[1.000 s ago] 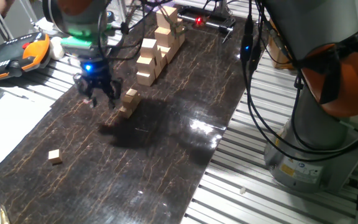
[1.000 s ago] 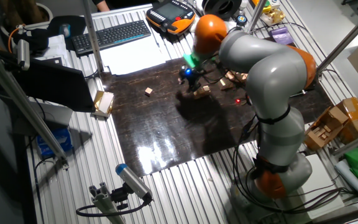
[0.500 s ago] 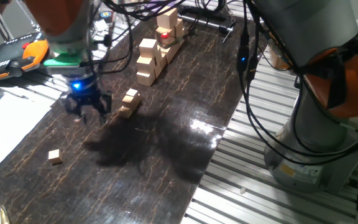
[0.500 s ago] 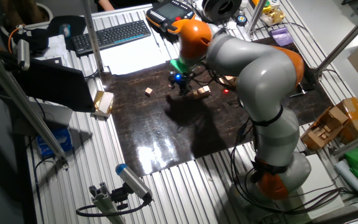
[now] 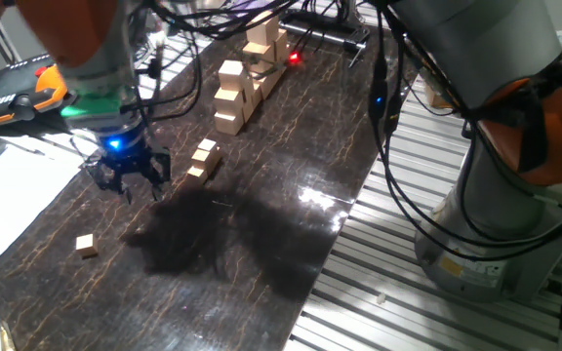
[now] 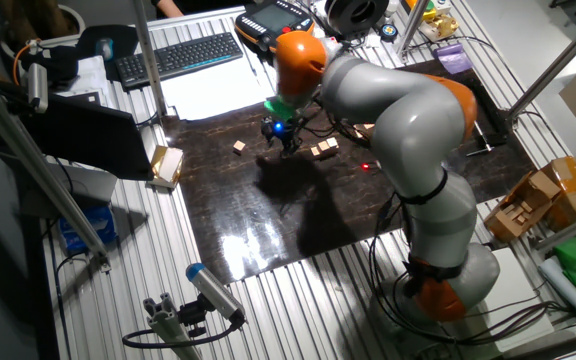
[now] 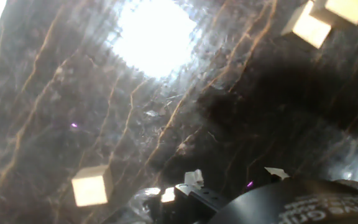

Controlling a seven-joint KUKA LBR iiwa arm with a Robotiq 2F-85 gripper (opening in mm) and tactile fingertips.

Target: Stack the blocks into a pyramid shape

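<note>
A small heap of tan blocks point(image 5: 203, 160) sits mid-mat, and it also shows in the other fixed view as blocks point(image 6: 323, 149). One lone block point(image 5: 87, 245) lies nearer the front left of the mat, seen too as the lone block point(image 6: 239, 147). My gripper point(image 5: 125, 181) hovers between the heap and the lone block, open and holding nothing; the other fixed view also shows the gripper point(image 6: 281, 140). In the hand view the lone block point(image 7: 91, 186) is at lower left. Two heap blocks point(image 7: 309, 28) are at upper right, and the gripper point(image 7: 235, 177) shows its fingers and part of its black body.
A tall stepped stack of larger pale blocks point(image 5: 246, 76) stands at the back of the dark mat point(image 5: 261, 224). An orange teach pendant point(image 5: 20, 90) and a keyboard point(image 6: 180, 56) lie beyond the mat's left edge. A small white-topped box rests at the mat's corner. The robot base point(image 5: 501, 205) is at right.
The gripper has moved left and toward the front, away from the heap and closer to the lone block. The blocks have not moved.
</note>
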